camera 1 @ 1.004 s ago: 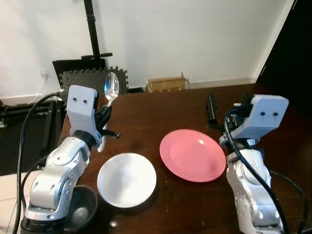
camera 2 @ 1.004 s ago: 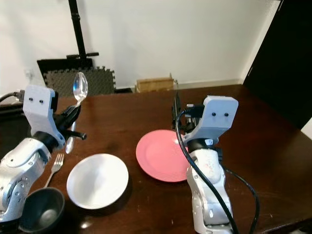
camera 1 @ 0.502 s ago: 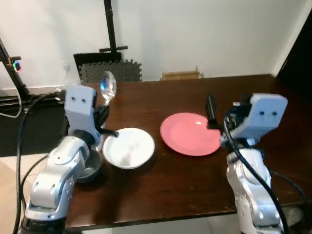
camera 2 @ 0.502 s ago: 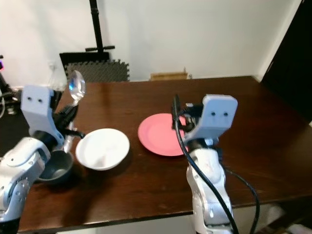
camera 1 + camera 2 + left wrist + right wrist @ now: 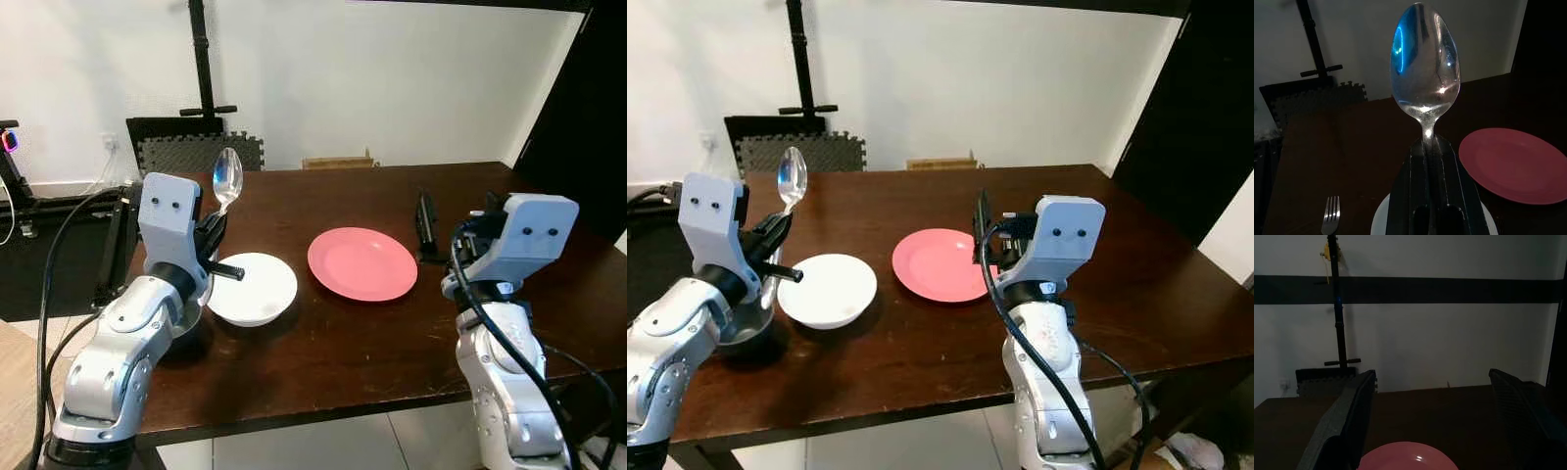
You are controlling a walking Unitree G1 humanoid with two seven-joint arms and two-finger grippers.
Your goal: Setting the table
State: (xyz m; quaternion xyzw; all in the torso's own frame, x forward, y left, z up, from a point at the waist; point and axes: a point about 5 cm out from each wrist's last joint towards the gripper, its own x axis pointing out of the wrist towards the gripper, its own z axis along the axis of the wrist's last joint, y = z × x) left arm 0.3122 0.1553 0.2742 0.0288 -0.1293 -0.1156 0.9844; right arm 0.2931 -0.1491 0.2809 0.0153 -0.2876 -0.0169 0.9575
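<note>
My left gripper (image 5: 214, 233) is shut on a silver spoon (image 5: 226, 179) and holds it upright, bowl end up, above the table's left side. In the left wrist view the spoon (image 5: 1425, 68) rises straight out of the closed fingers (image 5: 1405, 191). A white bowl (image 5: 251, 288) sits just right of that gripper. Further right lies a pink plate (image 5: 362, 263). A fork (image 5: 1331, 216) lies on the table left of the white bowl. A dark bowl (image 5: 745, 329) sits under my left forearm. My right gripper (image 5: 425, 227) hovers open and empty beside the plate's right edge.
The dark wooden table (image 5: 323, 348) has its front edge close to me and its left edge by my left arm. Behind it stand a black stand (image 5: 203, 59), foam mats (image 5: 186, 152) and a cardboard box (image 5: 338, 162). A dark doorway (image 5: 583, 117) is at right.
The whole picture has shifted: the camera has drawn back and the table's front edge has come into sight. Both arms keep their pose, the spoon still held upright.
</note>
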